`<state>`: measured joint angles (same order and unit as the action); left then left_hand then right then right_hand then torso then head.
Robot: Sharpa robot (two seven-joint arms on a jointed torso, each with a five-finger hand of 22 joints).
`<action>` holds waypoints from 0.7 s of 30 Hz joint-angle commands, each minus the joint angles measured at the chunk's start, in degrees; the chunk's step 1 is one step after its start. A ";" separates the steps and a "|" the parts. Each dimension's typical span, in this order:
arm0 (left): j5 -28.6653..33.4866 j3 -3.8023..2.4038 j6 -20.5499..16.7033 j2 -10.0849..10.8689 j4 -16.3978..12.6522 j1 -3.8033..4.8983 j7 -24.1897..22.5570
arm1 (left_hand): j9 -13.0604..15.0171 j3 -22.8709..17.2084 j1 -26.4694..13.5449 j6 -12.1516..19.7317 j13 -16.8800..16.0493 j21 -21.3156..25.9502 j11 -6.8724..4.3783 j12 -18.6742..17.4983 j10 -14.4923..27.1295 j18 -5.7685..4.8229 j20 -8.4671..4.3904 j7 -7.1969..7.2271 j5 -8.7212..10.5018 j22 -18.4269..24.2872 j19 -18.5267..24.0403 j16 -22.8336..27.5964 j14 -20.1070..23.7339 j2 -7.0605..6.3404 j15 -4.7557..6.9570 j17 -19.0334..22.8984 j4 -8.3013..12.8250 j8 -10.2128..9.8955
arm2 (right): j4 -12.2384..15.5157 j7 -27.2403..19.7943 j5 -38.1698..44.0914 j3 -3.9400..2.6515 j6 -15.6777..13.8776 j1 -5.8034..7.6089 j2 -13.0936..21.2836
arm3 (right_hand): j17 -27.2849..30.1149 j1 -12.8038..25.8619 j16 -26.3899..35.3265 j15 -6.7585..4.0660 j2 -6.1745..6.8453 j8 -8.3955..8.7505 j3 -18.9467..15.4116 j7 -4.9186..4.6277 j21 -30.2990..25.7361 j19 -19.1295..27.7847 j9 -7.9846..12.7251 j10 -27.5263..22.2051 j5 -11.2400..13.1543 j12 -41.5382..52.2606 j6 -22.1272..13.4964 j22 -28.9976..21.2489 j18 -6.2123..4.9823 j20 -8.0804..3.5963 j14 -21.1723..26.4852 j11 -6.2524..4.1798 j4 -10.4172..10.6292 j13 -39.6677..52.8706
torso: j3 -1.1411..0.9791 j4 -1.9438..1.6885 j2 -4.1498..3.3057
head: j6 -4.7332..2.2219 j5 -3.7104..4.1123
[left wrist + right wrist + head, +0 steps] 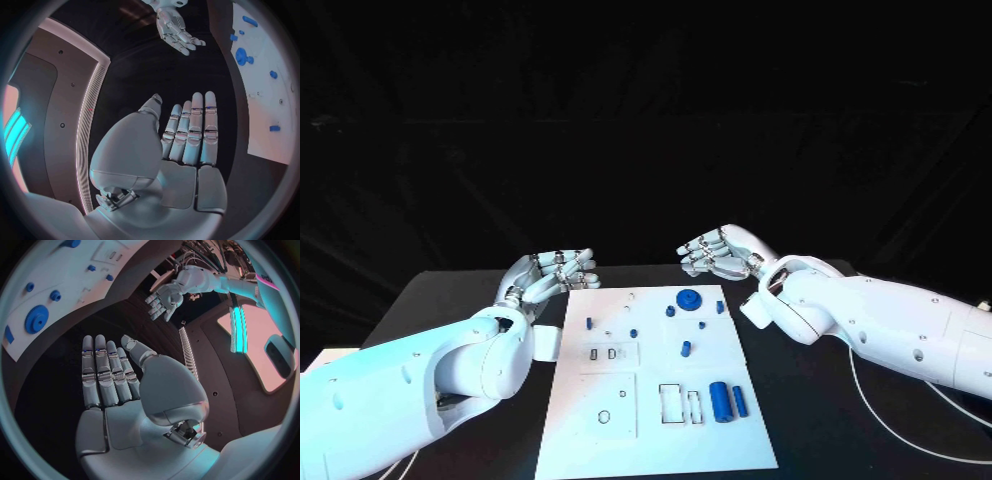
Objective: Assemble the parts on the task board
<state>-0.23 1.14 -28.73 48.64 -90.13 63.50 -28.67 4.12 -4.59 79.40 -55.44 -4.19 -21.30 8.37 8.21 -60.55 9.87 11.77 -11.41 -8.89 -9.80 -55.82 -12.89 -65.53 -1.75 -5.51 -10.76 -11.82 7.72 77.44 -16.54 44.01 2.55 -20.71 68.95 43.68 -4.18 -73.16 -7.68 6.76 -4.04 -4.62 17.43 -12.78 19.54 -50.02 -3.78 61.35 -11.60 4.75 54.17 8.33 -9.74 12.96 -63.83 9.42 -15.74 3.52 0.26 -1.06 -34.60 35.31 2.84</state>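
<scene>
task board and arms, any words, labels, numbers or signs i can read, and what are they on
None can be read.
Task board: bare white, with outlined cut-outs and blue parts such as the round disc and the cylinder; no print visible.
Left hand and right hand: no lettering visible.
Right wrist view: a dark mark on a pink band on the left arm, too small and blurred to read.

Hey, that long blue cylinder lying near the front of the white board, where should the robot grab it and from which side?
Probably across its middle, coming straight down from above. The long blue cylinder lies flat, lengthwise toward the robot, so its long curved sides are exposed. A smaller blue piece lies close on its right, leaving little room there. The right hand, open, is on that side.
</scene>
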 commanded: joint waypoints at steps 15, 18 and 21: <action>-1.05 -1.20 3.82 4.66 -11.09 0.93 1.96 | -0.24 0.12 1.02 -2.23 0.06 -1.35 -0.44 -1.19 -2.93 0.53 -0.90 0.18 0.19 -0.49 -2.96 0.01 -3.09 -0.17 0.77 -2.25 1.00 -0.87 | 2.06 20.25 47.44 -0.39 9.30 3.37 -0.68 | -13.25 0.51 -17.45 -6.87 6.08 1.01 -0.74 3.70 28.84 -11.06 -0.02 5.42 1.27 -0.97 5.82 16.39 -0.76 -7.39 -22.33 -4.34 1.21 0.26 | 0.15 -1.89 -6.22 | -1.60 1.93; -1.05 -1.32 3.91 5.10 -12.06 1.15 2.03 | -0.25 0.15 1.00 -2.21 0.07 -1.34 -0.41 -1.29 -2.91 0.52 -0.89 0.15 0.20 -0.49 -2.95 0.10 -3.02 -0.20 0.74 -2.32 1.01 -0.95 | 2.18 21.32 49.88 -0.39 10.37 3.71 -0.96 | -16.42 0.74 -22.15 -6.90 6.48 0.98 -0.45 3.88 31.20 -11.27 -0.04 4.48 1.47 -1.02 5.72 17.80 -0.80 -7.36 -22.29 -4.38 1.89 0.27 | 0.12 -2.04 -6.85 | -1.96 2.00; -1.05 -1.41 4.00 5.36 -12.72 1.37 2.13 | -0.25 0.19 0.97 -2.19 0.08 -1.34 -0.38 -1.40 -2.88 0.50 -0.88 0.12 0.20 -0.49 -2.93 0.19 -2.96 -0.23 0.71 -2.39 1.03 -1.03 | 2.26 22.31 51.84 -0.40 11.82 3.99 -1.31 | -19.30 0.73 -26.26 -6.83 6.89 0.94 -0.22 4.03 33.41 -11.07 -0.07 3.46 1.69 -1.03 5.73 19.21 -0.79 -7.25 -22.17 -4.22 2.58 0.30 | 0.13 -2.24 -7.40 | -2.14 2.13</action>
<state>-0.86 -0.19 -26.28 53.97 -102.35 64.69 -26.74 3.94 -4.51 80.23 -57.43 -4.17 -22.41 7.77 7.10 -63.38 9.85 10.86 -11.03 -8.88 -10.20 -58.37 -12.97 -68.44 -1.65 -4.63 -13.10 -10.97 6.93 79.56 2.02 88.27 2.17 -13.01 72.78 42.58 -22.49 -72.62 -32.54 -0.01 2.35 -3.95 17.18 -9.13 52.17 -60.79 -3.82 65.23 -10.28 3.72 59.82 27.02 -9.74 5.64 -83.83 5.16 -13.55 3.77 0.41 -2.99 -41.03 33.40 4.83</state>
